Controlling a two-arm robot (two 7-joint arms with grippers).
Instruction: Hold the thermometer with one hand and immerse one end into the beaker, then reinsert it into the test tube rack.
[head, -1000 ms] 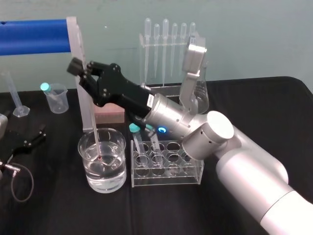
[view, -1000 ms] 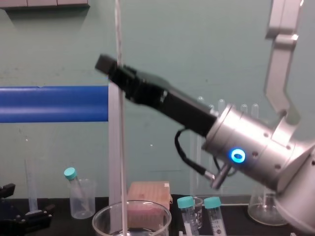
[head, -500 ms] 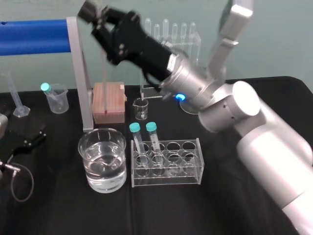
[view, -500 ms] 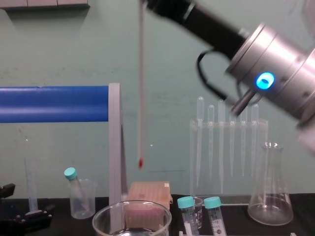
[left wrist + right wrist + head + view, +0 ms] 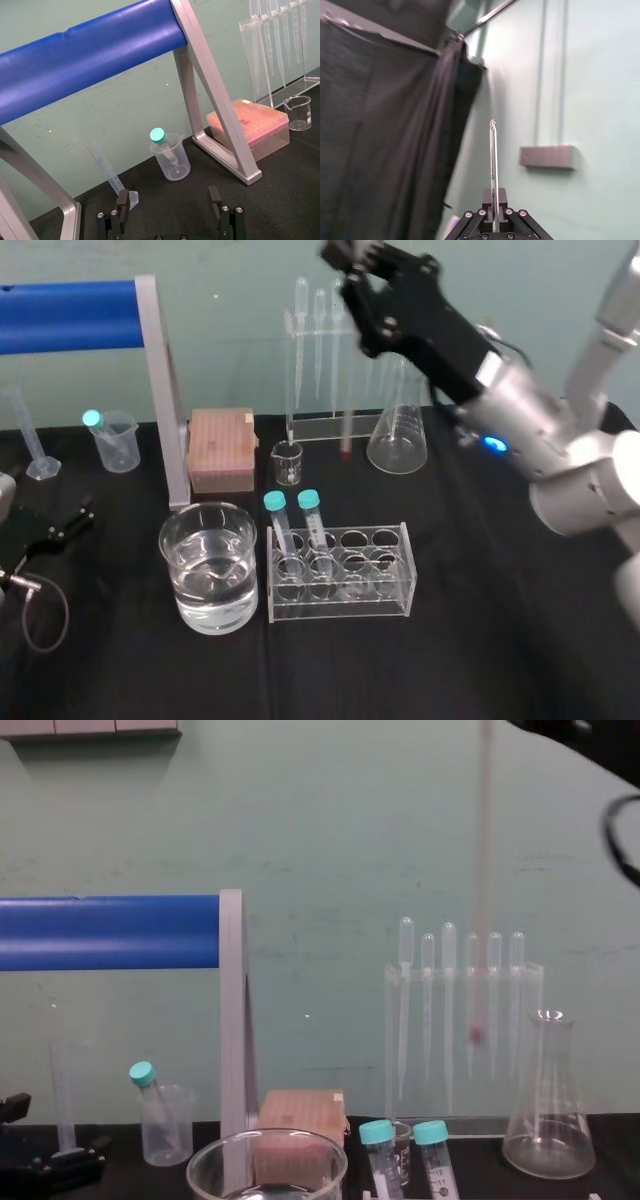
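Note:
My right gripper (image 5: 352,262) is high at the back, shut on the upper part of the thermometer (image 5: 347,390). The thin whitish rod hangs straight down, its red tip (image 5: 344,452) in the air in front of the pipette stand, beyond the test tube rack (image 5: 340,580). In the chest view the thermometer (image 5: 485,870) is a blurred vertical line. In the right wrist view the thermometer (image 5: 493,165) rises from between the closed fingers. The large beaker (image 5: 210,565), part full of water, stands left of the rack. My left gripper (image 5: 170,212) rests open at the table's left (image 5: 62,527).
A blue bar on a grey frame (image 5: 160,370) stands behind the beaker. Next to it lie a pink box (image 5: 221,448), a small beaker (image 5: 287,462) and a conical flask (image 5: 398,440). A pipette stand (image 5: 320,350) is at the back. Two teal-capped tubes (image 5: 310,520) stand in the rack.
My right gripper has lifted the thermometer out of the large beaker and carried it up and to the right, past the rack. The left arm has not moved.

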